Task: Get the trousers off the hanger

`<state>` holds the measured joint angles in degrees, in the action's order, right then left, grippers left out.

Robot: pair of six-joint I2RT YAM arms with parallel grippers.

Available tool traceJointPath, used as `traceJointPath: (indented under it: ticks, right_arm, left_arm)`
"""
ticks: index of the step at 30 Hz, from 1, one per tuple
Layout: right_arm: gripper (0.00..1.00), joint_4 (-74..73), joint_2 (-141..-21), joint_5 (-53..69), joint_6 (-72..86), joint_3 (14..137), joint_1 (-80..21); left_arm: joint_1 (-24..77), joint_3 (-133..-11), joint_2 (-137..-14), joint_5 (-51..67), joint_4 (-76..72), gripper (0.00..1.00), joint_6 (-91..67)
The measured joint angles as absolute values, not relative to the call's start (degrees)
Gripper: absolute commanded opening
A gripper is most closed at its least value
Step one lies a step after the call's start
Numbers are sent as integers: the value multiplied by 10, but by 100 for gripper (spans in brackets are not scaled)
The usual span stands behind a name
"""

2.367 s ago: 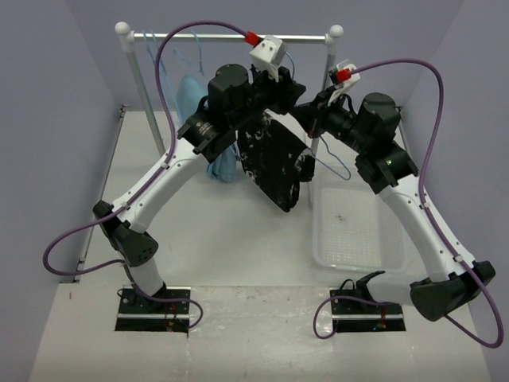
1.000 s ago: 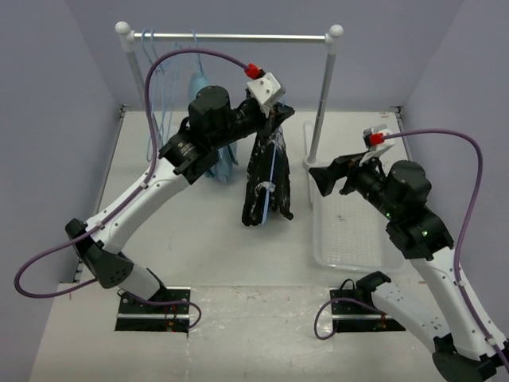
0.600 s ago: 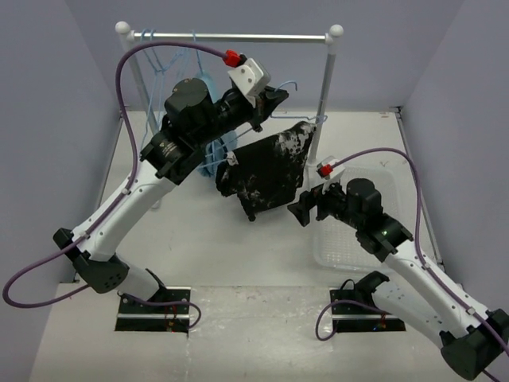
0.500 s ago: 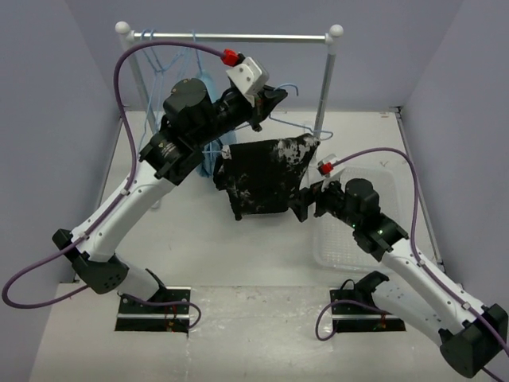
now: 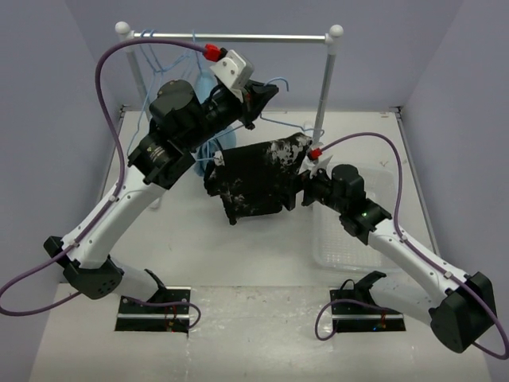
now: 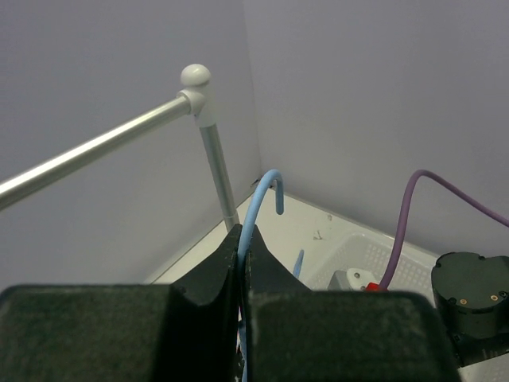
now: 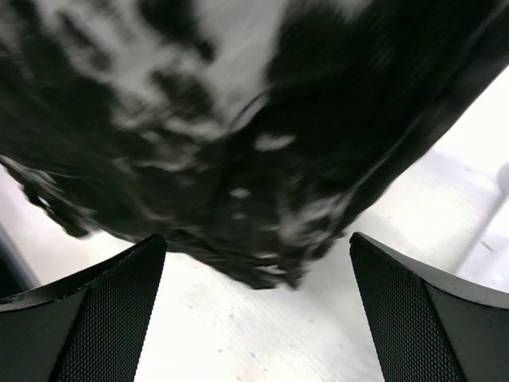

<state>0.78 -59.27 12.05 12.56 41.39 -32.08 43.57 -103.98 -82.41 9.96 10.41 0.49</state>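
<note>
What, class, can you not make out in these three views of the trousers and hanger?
- Top external: the hanger bar, covered by the trousers.
- Left wrist: the trousers, hidden behind the left gripper; only the hanger's hook and the tip of one of its arms show.
- Right wrist: the trousers are blurred; whether the right gripper touches them is unclear.

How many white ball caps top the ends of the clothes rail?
2: one ball cap at the left end of the rail, another at its right end. None appears hidden.

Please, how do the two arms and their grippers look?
The left arm and right arm have white links and black joints. A purple cable with a red plug loops to each wrist's white camera box. The fingers are black, with mesh-textured pads.
</note>
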Motion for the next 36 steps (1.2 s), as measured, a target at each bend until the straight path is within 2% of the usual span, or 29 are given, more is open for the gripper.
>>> traceJointPath:
  ticks: [9, 20, 25, 30, 36]
  right_arm:
    - [99, 18, -598, 203, 168, 423, -320]
    - [99, -34, -532, 51, 154, 453, -368]
    - [99, -56, -521, -21, 116, 479, -460]
    - [99, -63, -545, -51, 72, 495, -537]
    - [99, -65, -608, -75, 36, 527, -569]
  left_arm:
    - [436, -1032, -814, 68, 103, 0, -7]
    - [436, -1016, -803, 11, 103, 0, -34]
    - [436, -1014, -803, -6, 104, 0, -39]
    - [436, -1014, -803, -7, 104, 0, -39]
    - [436, -1014, -803, -7, 104, 0, -39]
